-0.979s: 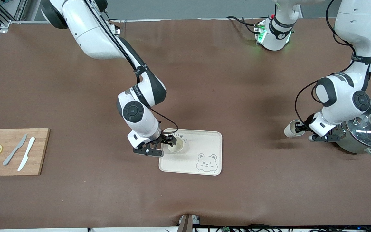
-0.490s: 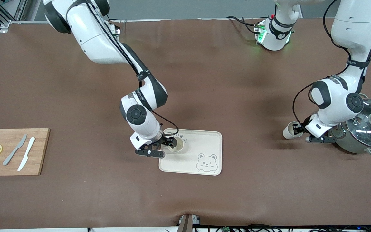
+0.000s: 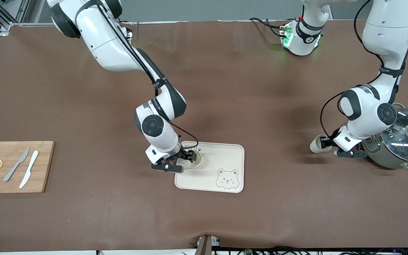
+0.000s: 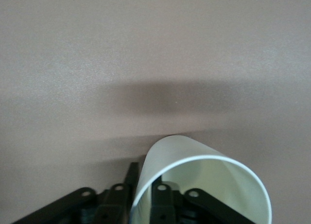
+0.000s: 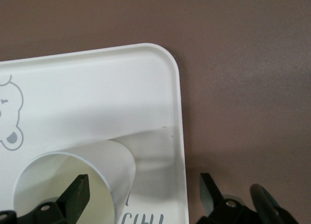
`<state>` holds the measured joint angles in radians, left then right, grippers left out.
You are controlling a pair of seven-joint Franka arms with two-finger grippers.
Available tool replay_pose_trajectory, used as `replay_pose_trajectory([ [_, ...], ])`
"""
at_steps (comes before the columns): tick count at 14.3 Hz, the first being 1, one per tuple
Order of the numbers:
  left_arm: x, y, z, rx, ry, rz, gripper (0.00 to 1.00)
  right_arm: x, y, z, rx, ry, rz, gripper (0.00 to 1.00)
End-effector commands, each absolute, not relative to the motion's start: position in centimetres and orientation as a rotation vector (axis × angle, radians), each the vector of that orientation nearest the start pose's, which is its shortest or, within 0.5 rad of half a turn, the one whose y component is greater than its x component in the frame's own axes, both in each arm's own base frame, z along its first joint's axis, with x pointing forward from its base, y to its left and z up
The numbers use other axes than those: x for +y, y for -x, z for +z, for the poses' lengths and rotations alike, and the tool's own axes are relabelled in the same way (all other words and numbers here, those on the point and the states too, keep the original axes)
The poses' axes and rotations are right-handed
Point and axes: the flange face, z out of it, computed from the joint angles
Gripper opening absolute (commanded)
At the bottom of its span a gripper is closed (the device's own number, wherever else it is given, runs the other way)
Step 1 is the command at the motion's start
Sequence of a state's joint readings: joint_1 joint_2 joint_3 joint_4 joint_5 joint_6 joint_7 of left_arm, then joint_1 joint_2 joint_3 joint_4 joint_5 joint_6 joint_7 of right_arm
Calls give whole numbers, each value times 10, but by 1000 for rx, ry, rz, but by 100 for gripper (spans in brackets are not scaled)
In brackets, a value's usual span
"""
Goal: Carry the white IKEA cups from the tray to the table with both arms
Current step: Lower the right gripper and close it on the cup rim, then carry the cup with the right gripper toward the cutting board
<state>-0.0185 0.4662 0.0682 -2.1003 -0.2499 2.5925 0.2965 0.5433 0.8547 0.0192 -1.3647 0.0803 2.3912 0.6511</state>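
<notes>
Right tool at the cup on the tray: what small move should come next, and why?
Probably close it on the cup. The right tool is open, the wall of the cup seems to lie between its fingers, and the cup rests on the tray.

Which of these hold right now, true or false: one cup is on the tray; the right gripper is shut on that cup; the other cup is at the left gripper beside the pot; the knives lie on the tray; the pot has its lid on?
1. One cup stands on the tray: true.
2. The right gripper is shut on it: false, its fingers are open, one inside the rim.
3. The other cup is at the left gripper, beside the pot: true.
4. The knives lie on the tray: false, they lie on the cutting board.
5. The pot's lid is on: true.
</notes>
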Motion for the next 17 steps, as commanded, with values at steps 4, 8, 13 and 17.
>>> replay_pose_trajectory([
  [4,31,-583,204,108,3222,-101,100,407,-644,219,209,2964,-177,49],
  [8,33,-585,216,106,3228,-97,100,408,-645,219,220,2955,-184,23],
  [13,39,-592,243,100,3245,-75,100,417,-641,220,206,2941,-205,0],
  [17,43,-604,268,99,3264,-46,100,409,-645,248,232,2944,-141,0],
])
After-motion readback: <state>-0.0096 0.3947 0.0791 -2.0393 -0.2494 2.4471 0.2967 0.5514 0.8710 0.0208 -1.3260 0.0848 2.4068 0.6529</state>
